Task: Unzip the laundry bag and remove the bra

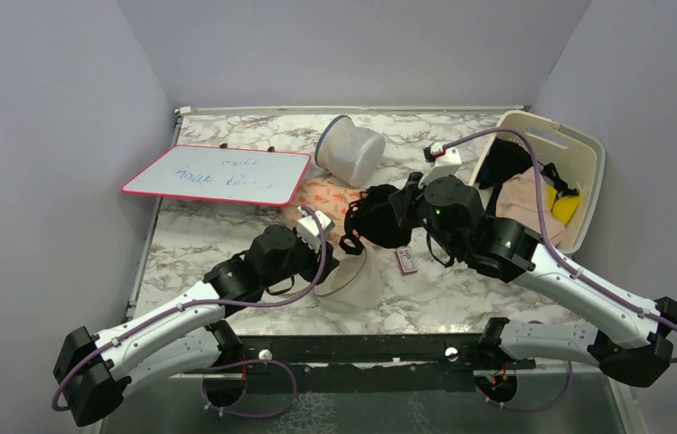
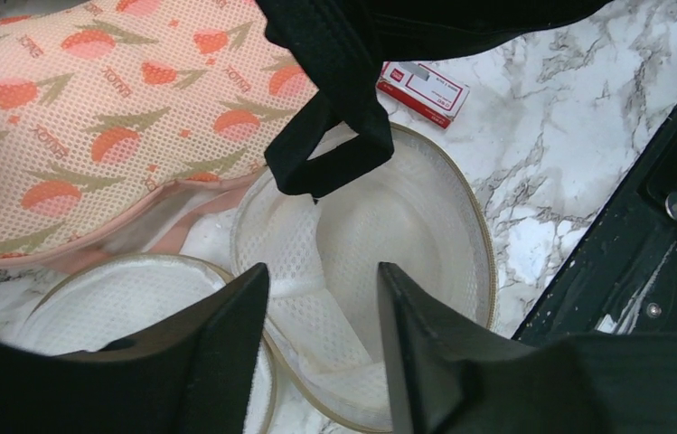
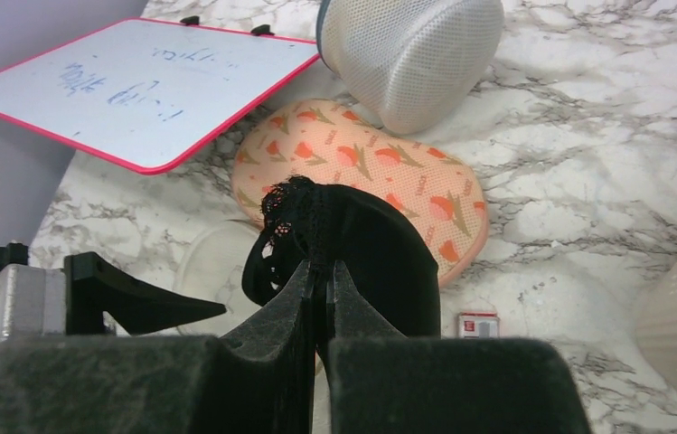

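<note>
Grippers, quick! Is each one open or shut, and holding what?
Left gripper: open, holding nothing, above the laundry bag.
Right gripper: shut on the bra.

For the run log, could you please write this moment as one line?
laundry bag: open | left gripper: open above it | right gripper: shut on bra above bag
</note>
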You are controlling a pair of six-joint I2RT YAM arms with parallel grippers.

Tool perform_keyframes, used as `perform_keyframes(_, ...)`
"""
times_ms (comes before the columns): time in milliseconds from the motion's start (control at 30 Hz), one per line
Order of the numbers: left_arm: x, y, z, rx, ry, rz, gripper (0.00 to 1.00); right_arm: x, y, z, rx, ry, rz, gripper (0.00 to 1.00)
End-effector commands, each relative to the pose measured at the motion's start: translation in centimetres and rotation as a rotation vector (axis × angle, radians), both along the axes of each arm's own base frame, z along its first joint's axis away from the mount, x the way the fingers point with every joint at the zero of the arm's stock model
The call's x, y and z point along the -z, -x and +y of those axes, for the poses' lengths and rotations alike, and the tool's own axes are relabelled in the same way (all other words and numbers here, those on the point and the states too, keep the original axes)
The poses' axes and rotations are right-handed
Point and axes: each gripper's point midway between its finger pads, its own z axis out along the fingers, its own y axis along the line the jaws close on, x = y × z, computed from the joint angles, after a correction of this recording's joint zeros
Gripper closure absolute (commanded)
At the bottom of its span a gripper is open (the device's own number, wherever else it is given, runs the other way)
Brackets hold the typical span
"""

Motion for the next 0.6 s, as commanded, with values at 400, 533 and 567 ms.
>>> perform_keyframes(400,-3.8,-1.4,1.9,-0.127,0.063,-0.107,0.23,-5.8,-2.4,-5.7,0.176,0.178,-0.276,0.99)
perform_keyframes(533,-4.1,-1.5,2.3,-0.150,0.064,-0.115,0.22,-5.6,-5.7,-6.7,0.238,0.223,-0.254,0.99)
perform_keyframes(567,-4.1,-1.6,2.5,-0.158,0.063,-0.116,0.22,-5.7,-6.4,-7.0,0.238,0.200,-0.248,0.99)
